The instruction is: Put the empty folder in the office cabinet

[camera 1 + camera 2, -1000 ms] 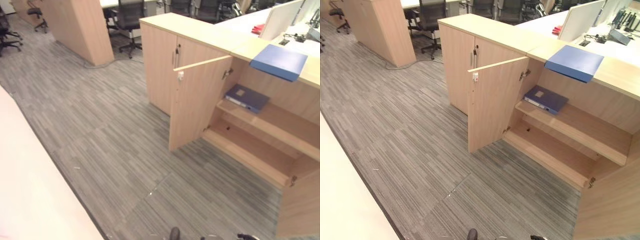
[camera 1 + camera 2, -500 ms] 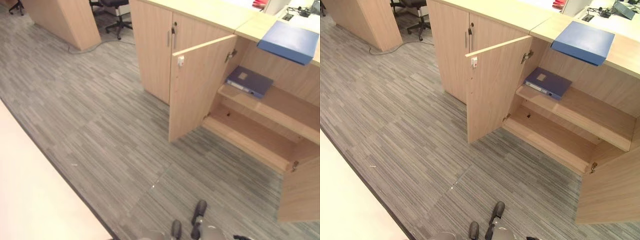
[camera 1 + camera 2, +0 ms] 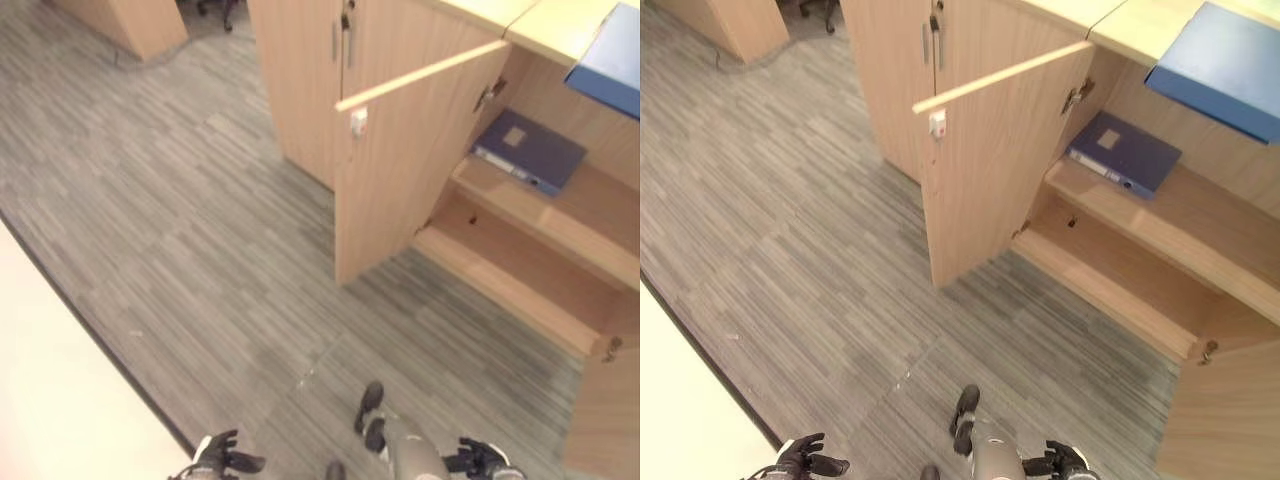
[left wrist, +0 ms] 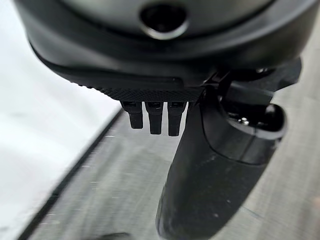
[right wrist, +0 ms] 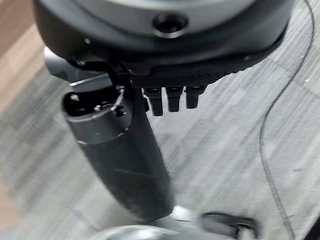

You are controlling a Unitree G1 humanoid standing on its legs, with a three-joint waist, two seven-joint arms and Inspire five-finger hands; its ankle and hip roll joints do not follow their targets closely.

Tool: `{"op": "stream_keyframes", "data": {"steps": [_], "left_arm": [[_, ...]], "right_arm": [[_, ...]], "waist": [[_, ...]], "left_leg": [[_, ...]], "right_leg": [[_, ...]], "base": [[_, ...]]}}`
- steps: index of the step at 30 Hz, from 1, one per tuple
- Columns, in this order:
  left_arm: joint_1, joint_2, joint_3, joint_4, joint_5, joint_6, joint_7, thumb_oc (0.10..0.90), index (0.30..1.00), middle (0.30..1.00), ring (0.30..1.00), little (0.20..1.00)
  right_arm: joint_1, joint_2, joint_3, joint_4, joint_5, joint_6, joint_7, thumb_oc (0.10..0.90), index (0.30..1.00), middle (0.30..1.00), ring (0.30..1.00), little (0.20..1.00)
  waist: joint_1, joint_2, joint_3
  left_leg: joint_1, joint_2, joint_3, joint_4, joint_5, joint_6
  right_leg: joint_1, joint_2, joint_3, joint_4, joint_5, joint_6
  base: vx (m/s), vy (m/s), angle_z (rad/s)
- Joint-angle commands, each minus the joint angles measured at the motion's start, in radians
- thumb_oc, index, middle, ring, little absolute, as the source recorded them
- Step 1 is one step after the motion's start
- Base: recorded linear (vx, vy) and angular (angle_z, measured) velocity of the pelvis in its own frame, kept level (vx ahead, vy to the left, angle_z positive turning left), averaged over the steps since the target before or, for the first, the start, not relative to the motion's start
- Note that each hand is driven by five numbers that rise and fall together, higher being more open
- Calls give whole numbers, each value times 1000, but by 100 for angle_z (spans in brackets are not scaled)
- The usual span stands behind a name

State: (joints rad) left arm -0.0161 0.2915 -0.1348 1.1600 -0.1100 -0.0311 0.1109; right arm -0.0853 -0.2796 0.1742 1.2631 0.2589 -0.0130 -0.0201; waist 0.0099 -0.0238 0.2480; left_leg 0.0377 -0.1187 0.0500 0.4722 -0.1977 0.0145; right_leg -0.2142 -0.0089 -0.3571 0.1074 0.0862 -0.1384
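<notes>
1. Hanging low over the carpet [image 3: 200, 250], the left hand [image 3: 218, 458] and the right hand [image 3: 478, 458] both have relaxed, spread fingers and hold nothing.
2. The light blue folder [image 3: 1225, 65] lies flat on the cabinet top surface [image 3: 560, 28], one corner jutting past the edge; its far end is cut off.
3. A darker binder [image 3: 530, 150] lies flat on the upper shelf [image 3: 1160, 225], spine facing out, behind the open door [image 3: 400, 180].
</notes>
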Motion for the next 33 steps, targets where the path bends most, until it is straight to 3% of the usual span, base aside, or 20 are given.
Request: {"op": "stream_keyframes", "data": {"steps": [1, 2, 3, 6, 8, 9, 11, 12, 14, 20, 33], "left_arm": [[-3, 48, 18, -26, -21, -21, -2, 800, 900, 900, 900, 900], [2, 46, 23, -32, -27, -23, 1, 800, 900, 900, 900, 900], [8, 41, 23, -36, -35, -24, -1, 800, 900, 900, 900, 900], [16, 38, 19, -52, -37, -21, -5, 800, 900, 900, 900, 900], [23, 40, 14, -63, -35, -20, -12, 800, 900, 900, 900, 900], [34, 40, 10, -68, -37, -22, -19, 800, 900, 900, 900, 900], [42, 41, 12, -80, -44, -24, -24, 800, 900, 900, 900, 900], [44, 40, 11, -71, -40, -23, -23, 800, 900, 900, 900, 900], [54, 33, 17, -49, -37, -22, -27, 800, 900, 900, 900, 900], [44, 20, 8, 26, -17, -22, -23, 800, 900, 900, 900, 900], [37, 10, 5, 42, -5, -20, -28, 800, 900, 900, 900, 900]], "right_arm": [[34, -53, 1, 31, 37, 5, -20, 800, 900, 900, 900, 900], [36, -55, -1, 29, 39, 6, -21, 800, 900, 900, 900, 900], [37, -59, -3, 28, 41, 9, -22, 800, 900, 900, 900, 900], [40, -59, -6, 29, 39, 12, -22, 800, 900, 900, 900, 900], [46, -59, -3, 33, 35, 14, -18, 800, 900, 900, 900, 900], [53, -60, 7, 38, 28, 10, -14, 800, 900, 900, 900, 900], [60, -61, 12, 39, 22, 6, -15, 800, 900, 900, 900, 900], [66, -62, 11, 43, 16, 5, -16, 800, 900, 900, 900, 900], [75, -56, 11, 46, 8, 4, -10, 800, 900, 900, 900, 900], [93, -36, 16, 64, -8, 9, -3, 800, 900, 900, 900, 900], [64, -12, 27, 60, -37, 19, 3, 800, 900, 900, 900, 900]], "waist": [[4, -35, 35], [6, -37, 37], [14, -48, 42], [27, -60, 39], [43, -67, 40], [58, -56, 28], [78, -24, 23], [83, -11, 17], [95, 3, 8], [78, -2, -49], [74, 3, -99]], "left_leg": [[-107, 179, -61, 133, 158, -33], [-133, 180, -57, 192, 179, -24], [-222, 176, -53, 252, 161, 6], [-297, 153, -61, 224, 129, 25], [-347, 113, -80, 115, 125, 22], [-354, 74, -118, -97, 187, 0], [-354, 62, -171, -283, 298, -30], [-372, 64, -194, -340, 327, -36], [-329, 64, -242, -427, 333, -32], [-235, 68, -245, -470, 347, -20], [-186, 20, -197, -484, 272, 38]], "right_leg": [[82, -21, 46, 8, -136, 135], [96, -11, 62, 8, -145, 124], [122, -12, 99, 6, -154, 115], [152, -15, 131, -6, -153, 118], [181, -13, 171, -19, -149, 125], [206, 2, 199, -26, -159, 131], [240, 36, 225, -19, -179, 132], [253, 51, 237, -14, -191, 131], [269, 70, 276, 14, -214, 138], [284, 43, 322, -4, -220, 157], [279, -30, 353, -26, -197, 219]], "base": [[125, -144, -96], [145, -126, -106], [102, -69, -64], [111, -7, -71], [177, 83, -47], [239, 136, -35], [264, 126, -50], [240, 102, -97], [221, 114, -98], [194, 143, -79], [91, 132, -21]]}}
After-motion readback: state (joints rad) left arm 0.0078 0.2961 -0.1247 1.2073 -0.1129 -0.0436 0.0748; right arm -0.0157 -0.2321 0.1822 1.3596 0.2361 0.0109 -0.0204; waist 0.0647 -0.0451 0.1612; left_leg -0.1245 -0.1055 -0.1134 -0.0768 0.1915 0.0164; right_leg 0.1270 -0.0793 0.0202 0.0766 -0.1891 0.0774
